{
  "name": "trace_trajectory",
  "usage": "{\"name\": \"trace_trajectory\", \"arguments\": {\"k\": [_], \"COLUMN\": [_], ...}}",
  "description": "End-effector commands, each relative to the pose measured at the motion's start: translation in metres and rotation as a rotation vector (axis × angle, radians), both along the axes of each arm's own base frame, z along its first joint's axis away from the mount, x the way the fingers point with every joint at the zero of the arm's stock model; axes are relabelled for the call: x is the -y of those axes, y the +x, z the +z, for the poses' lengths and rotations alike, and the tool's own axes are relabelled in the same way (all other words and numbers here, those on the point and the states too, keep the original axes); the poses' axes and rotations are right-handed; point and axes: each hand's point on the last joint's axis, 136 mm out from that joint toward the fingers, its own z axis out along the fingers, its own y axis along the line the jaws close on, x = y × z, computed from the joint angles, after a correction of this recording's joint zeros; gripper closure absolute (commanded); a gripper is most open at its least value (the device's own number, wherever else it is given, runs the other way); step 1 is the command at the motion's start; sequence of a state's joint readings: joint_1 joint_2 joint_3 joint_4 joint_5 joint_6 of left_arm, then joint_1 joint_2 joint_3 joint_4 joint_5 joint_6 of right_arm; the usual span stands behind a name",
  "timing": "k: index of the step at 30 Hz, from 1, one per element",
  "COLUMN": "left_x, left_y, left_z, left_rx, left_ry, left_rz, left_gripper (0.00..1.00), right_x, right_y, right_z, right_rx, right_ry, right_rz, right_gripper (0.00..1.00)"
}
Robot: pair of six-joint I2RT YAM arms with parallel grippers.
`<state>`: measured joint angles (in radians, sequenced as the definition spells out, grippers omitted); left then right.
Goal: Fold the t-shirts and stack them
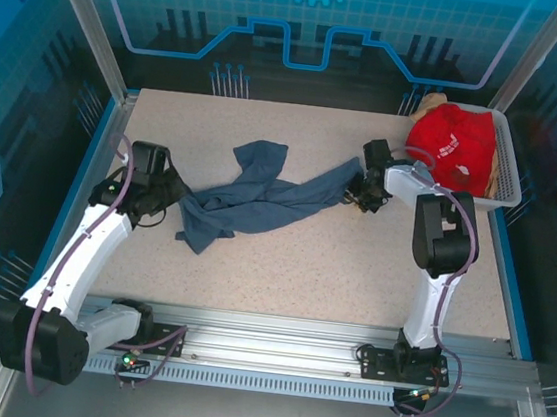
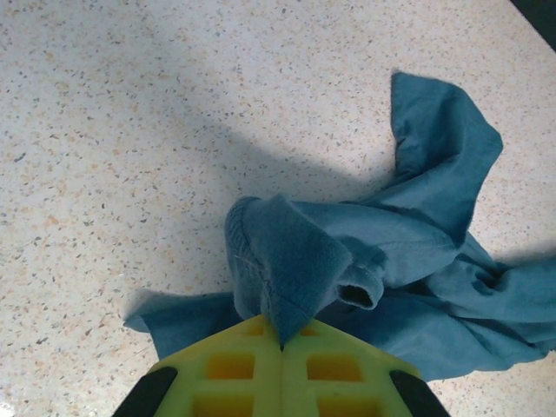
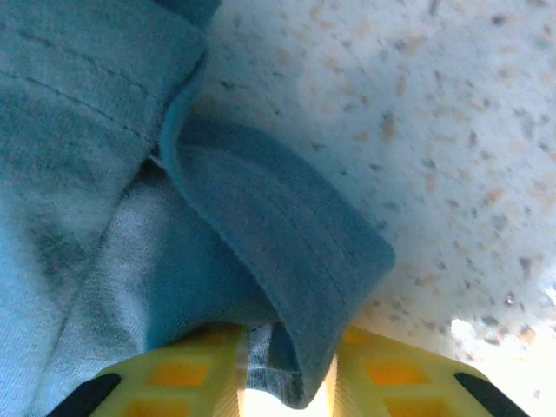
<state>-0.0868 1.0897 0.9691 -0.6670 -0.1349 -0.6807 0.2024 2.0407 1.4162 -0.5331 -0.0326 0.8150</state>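
A slate-blue t-shirt point(image 1: 259, 201) lies crumpled and pulled into a long band across the middle of the table. My left gripper point(image 1: 174, 197) is at its left end, and in the left wrist view the gripper point(image 2: 282, 343) is shut on a pinched fold of the shirt point(image 2: 417, 252). My right gripper point(image 1: 359, 191) is at the shirt's right end. There the yellow fingers point(image 3: 287, 352) are closing on a hemmed fold of the shirt point(image 3: 87, 174). A red t-shirt point(image 1: 454, 143) with white print sits in the basket, with tan cloth point(image 1: 429, 105) behind it.
The white mesh basket point(image 1: 510, 166) stands at the back right corner, just right of my right arm. Speckled tabletop point(image 1: 300, 281) lies bare in front of the shirt. Blue-lit enclosure walls and metal posts surround the table.
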Motion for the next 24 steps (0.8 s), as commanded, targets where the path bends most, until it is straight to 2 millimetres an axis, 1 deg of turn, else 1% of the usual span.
{"name": "trace_trajectory", "arguments": {"k": [1, 4, 5, 6, 7, 9, 10, 12, 14, 16, 18, 20, 21, 23, 24], "left_x": [0.003, 0.004, 0.004, 0.005, 0.005, 0.005, 0.005, 0.004, 0.004, 0.004, 0.002, 0.000, 0.000, -0.002, -0.004], "left_y": [0.010, 0.013, 0.015, 0.017, 0.019, 0.024, 0.027, 0.032, 0.035, 0.034, 0.027, 0.014, 0.007, -0.017, -0.028], "left_z": [0.018, 0.023, 0.026, 0.029, 0.035, 0.051, 0.062, 0.086, 0.113, 0.140, 0.165, 0.194, 0.208, 0.239, 0.253], "left_rx": [0.052, 0.073, 0.081, 0.090, 0.104, 0.140, 0.169, 0.233, 0.310, 0.395, 0.477, 0.577, 0.626, 0.739, 0.789], "left_ry": [-0.032, -0.044, -0.049, -0.054, -0.057, -0.061, -0.066, -0.083, -0.110, -0.140, -0.171, -0.201, -0.212, -0.231, -0.233], "left_rz": [-0.002, 0.001, 0.002, 0.002, 0.003, 0.007, 0.008, 0.021, 0.037, 0.052, 0.073, 0.085, 0.083, 0.081, 0.078], "left_gripper": [1.00, 1.00, 1.00, 1.00, 1.00, 1.00, 1.00, 1.00, 1.00, 1.00, 1.00, 1.00, 1.00, 1.00, 1.00], "right_x": [-0.006, -0.008, -0.008, -0.008, -0.008, -0.008, -0.007, -0.006, -0.006, -0.007, -0.002, 0.003, 0.005, 0.009, 0.011], "right_y": [0.015, 0.017, 0.017, 0.016, 0.014, 0.009, 0.006, -0.003, -0.012, -0.022, -0.035, -0.051, -0.059, -0.081, -0.091], "right_z": [0.008, 0.013, 0.019, 0.027, 0.039, 0.069, 0.088, 0.125, 0.168, 0.204, 0.236, 0.269, 0.284, 0.318, 0.330], "right_rx": [0.042, 0.047, 0.057, 0.071, 0.093, 0.144, 0.180, 0.248, 0.334, 0.407, 0.467, 0.547, 0.589, 0.689, 0.731], "right_ry": [-0.004, 0.000, 0.003, 0.006, 0.012, 0.030, 0.039, 0.057, 0.082, 0.102, 0.109, 0.119, 0.129, 0.149, 0.161], "right_rz": [0.019, 0.035, 0.036, 0.036, 0.034, 0.034, 0.036, 0.032, 0.037, 0.045, 0.037, 0.024, 0.022, 0.019, 0.020], "right_gripper": [0.78, 0.94, 1.00, 1.00, 1.00, 1.00, 1.00, 1.00, 1.00, 1.00, 1.00, 1.00, 1.00, 1.00, 1.00]}}
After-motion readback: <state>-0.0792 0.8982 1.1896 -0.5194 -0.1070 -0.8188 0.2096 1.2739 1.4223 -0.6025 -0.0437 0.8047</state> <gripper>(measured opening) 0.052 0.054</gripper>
